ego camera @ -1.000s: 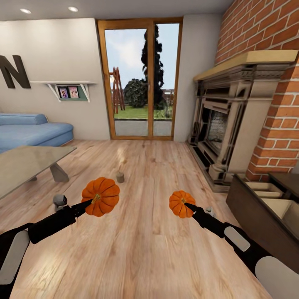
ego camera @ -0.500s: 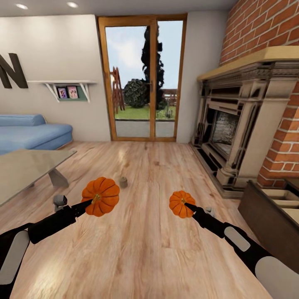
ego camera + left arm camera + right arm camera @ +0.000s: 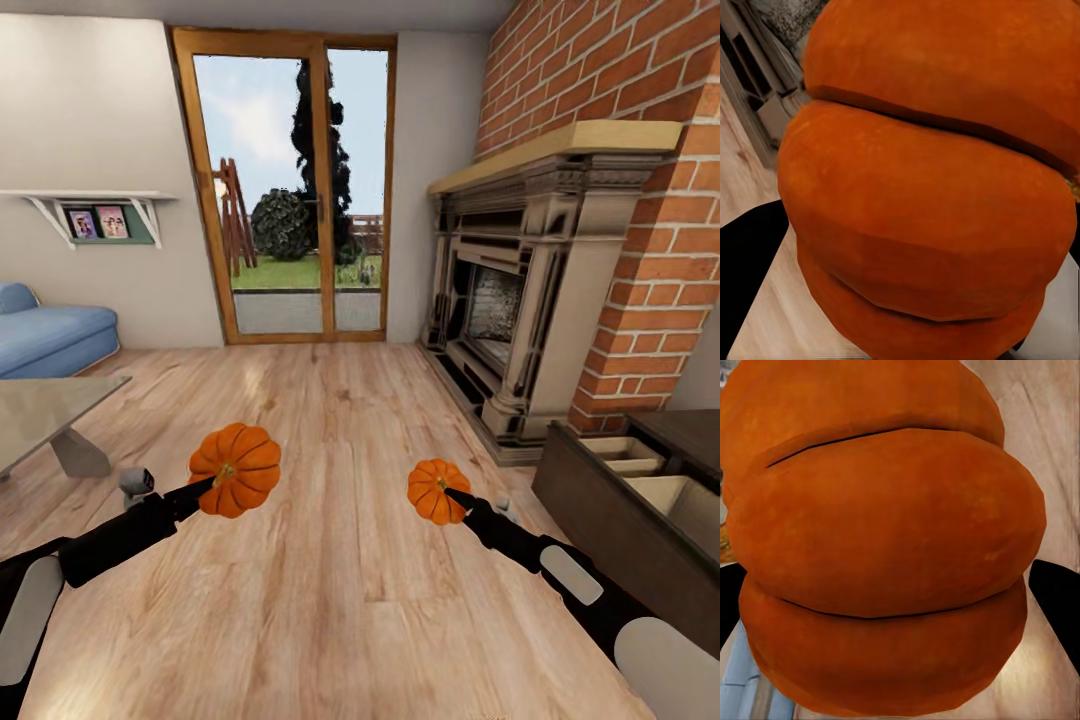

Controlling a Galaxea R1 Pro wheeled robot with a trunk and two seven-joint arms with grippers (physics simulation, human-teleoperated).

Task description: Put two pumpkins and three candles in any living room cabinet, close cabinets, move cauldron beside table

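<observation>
Swung to the right since half a second ago, the head camera has slid the glass door, the shelf and the sofa toward the left of its picture and brought more of the cabinet into sight, while both arms hold as they were. The left gripper (image 3: 205, 484) stays clamped on the bigger pumpkin (image 3: 236, 470), carried in the air above the plank floor (image 3: 350, 590), to the left of the fireplace (image 3: 520, 300). The right gripper (image 3: 452, 497) stays clamped on the smaller pumpkin (image 3: 434, 490), also aloft, nearer the fireplace. Each wrist camera looks straight at orange ribs: the bigger pumpkin (image 3: 922, 195) for the left arm, the smaller pumpkin (image 3: 877, 547) for the right.

Just right of the fireplace stands the dark-brown cabinet (image 3: 590, 500), its drawer pulled out and pale compartments showing inside. A corner of the grey-green table (image 3: 40, 415) sits well left of the fireplace, with the blue sofa (image 3: 50, 335) beyond it. The glass door (image 3: 290, 190) stands left of the fireplace in the far wall, and a wall shelf (image 3: 95, 215) with small pictures hangs farther left.
</observation>
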